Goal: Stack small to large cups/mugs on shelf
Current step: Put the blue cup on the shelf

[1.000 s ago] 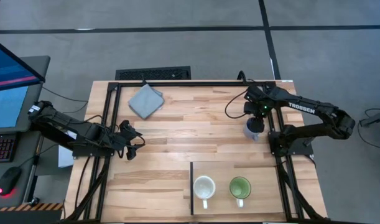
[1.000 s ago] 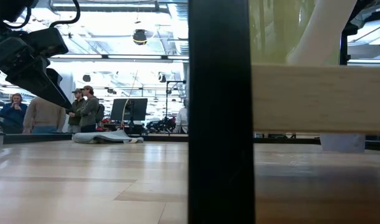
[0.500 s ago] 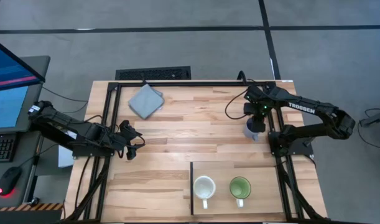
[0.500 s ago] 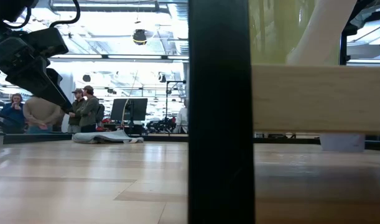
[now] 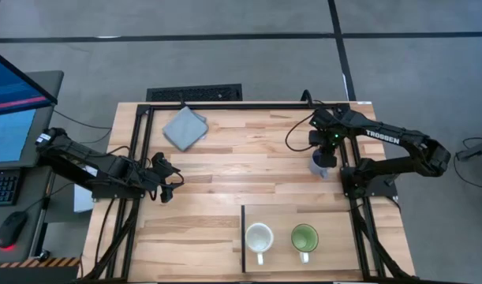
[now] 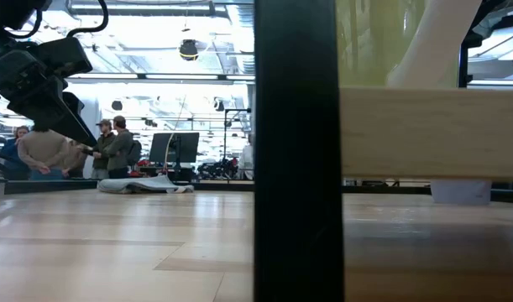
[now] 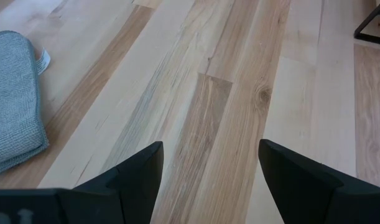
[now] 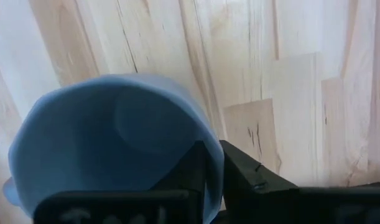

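Note:
The blue-grey mug is near the table's right edge, mouth up, with my right gripper shut on it from above. The cream-white mug and the bright green mug stand upright side by side on the light-wood shelf panel at the near right. The panel's dark strip runs along its left edge. My left gripper is open and empty over bare tabletop at the left. My right gripper pinches the blue-grey mug's wall at the rim, with one finger inside the mug and the other outside. The fingers come from above, pointing down. The mug stays upright; whether its base rests on the table I cannot tell.
A grey folded cloth lies at the far left of the table and also shows in the left wrist view. A dark frame runs around the table edges. People stand in the room beyond the table.

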Available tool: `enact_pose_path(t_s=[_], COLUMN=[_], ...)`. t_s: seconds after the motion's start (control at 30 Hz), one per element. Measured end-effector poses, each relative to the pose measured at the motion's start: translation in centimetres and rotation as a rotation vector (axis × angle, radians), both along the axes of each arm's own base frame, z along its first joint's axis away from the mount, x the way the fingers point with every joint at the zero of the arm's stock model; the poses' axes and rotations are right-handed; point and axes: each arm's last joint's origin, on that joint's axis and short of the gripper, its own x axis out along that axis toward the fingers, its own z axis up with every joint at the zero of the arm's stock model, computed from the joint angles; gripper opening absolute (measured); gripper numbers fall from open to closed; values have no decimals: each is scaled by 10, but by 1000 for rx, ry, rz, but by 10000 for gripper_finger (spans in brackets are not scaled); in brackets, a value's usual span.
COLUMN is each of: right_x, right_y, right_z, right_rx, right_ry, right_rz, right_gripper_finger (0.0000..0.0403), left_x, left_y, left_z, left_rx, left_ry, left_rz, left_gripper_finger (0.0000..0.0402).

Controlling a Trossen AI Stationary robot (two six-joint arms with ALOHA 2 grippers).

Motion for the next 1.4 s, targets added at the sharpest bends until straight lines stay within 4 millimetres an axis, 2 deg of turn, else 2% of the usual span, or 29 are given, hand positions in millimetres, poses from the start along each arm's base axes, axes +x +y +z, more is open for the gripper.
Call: enact_pose_path(t_s=[0.17,0.73,1.13,1.4], right_x=[0,-6,-17,-24], right_y=[0,6,37,60], right_z=[1,2,34,44], right_rx=[6,53,48,34], right_ry=[-2,32,20,-32], right_rz=[0,-85,-103,-41], right_gripper_finger=[23,22,21,21], left_x=[0,0,0,0], left_y=[0,0,0,0], left_z=[0,0,0,0], left_rx=[0,0,0,0], left_ry=[0,0,0,0], left_rz=[0,0,0,0], left_gripper_finger=[254,254,254,254])
